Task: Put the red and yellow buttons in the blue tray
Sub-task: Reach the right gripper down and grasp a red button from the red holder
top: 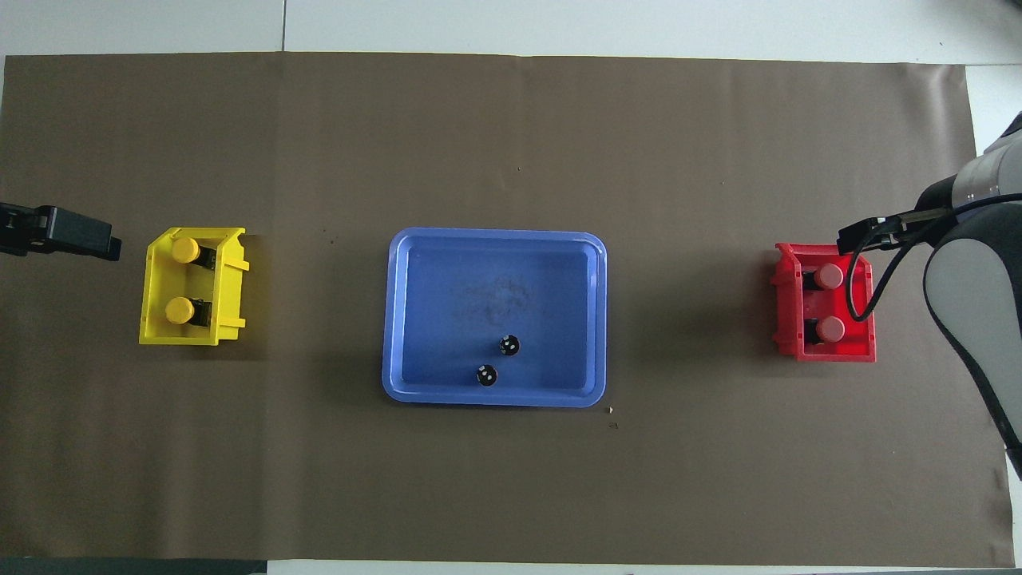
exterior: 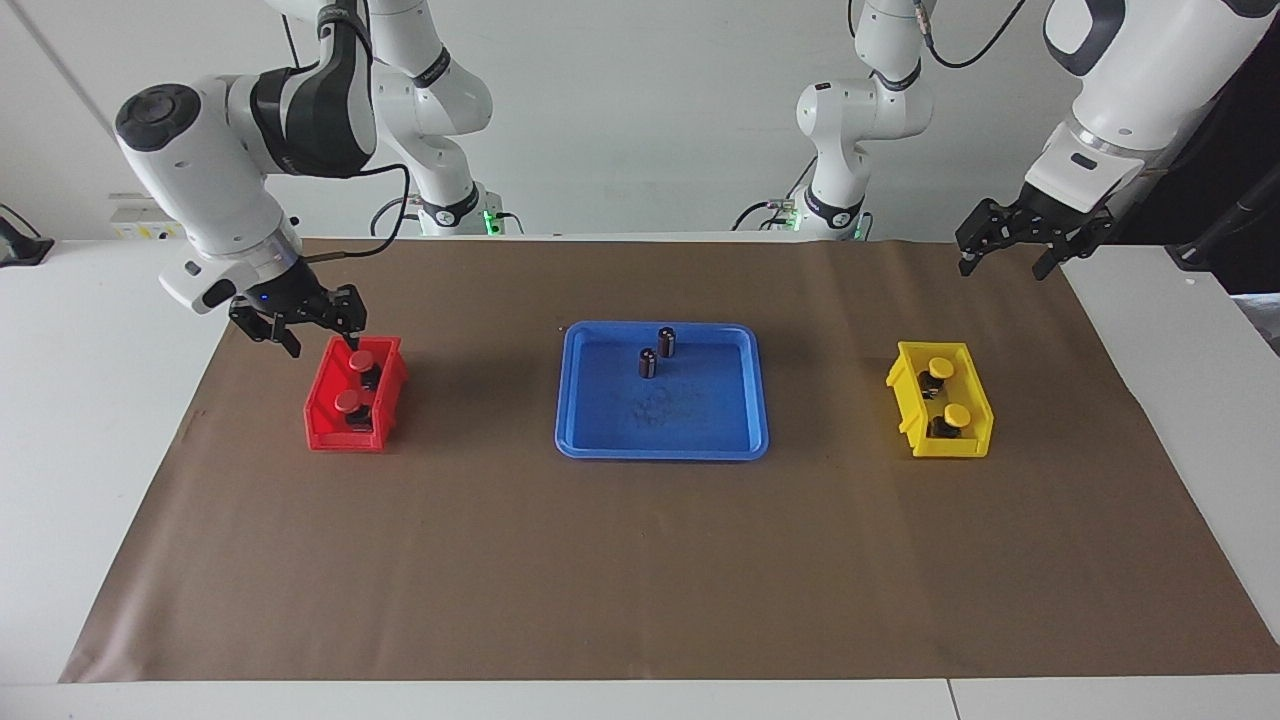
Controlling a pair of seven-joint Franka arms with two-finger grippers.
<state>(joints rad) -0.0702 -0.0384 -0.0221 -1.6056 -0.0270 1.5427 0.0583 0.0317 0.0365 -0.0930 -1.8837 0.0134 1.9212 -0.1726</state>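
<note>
Overhead view: blue tray (top: 411,319) holds two dark cylinders (top: 509,345).

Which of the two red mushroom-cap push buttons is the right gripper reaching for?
The red button farther from the robots in the small red plastic bin: the right gripper hangs right beside it, unlike the other red button.

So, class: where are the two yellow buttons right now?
Both yellow buttons sit inside the yellow bin at the left arm's end of the table, beside the blue tray, not in it.
</note>
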